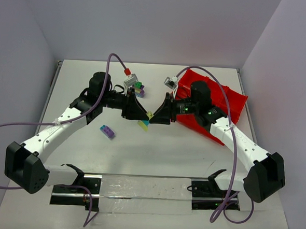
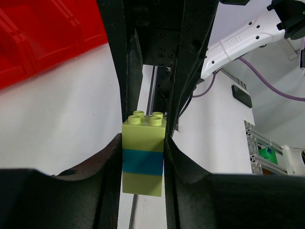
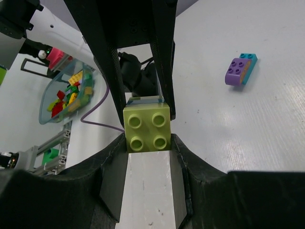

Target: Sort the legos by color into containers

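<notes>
The little stack of legos (image 2: 143, 161), a yellow-green brick, a thin teal band and another yellow-green brick, hangs over the middle of the table (image 1: 155, 156), just to the left of the red tray (image 1: 234, 101). The left gripper (image 1: 140, 117) is clamped on its sides. The four studs of the upper brick face the right gripper (image 3: 148, 143), whose fingers flank that studded end very closely. Whether they are actually pressing on it cannot be told from the wrist views. Both arms reach out from the near edge and bend inward at the elbow. Their wrists lie roughly level, so the two grippers point nose to nose with the stack between them. The right arm's forearm crosses over the tray. A raised word on the right arm's white link reads TRI (no other lettering shows). A purple and teal brick (image 3: 240, 70) lies alone on the table nearer the left arm, well apart from the stack. A mixed clump (image 1: 135, 85) of white, green and purple pieces sits farther back, beyond the left wrist.
</notes>
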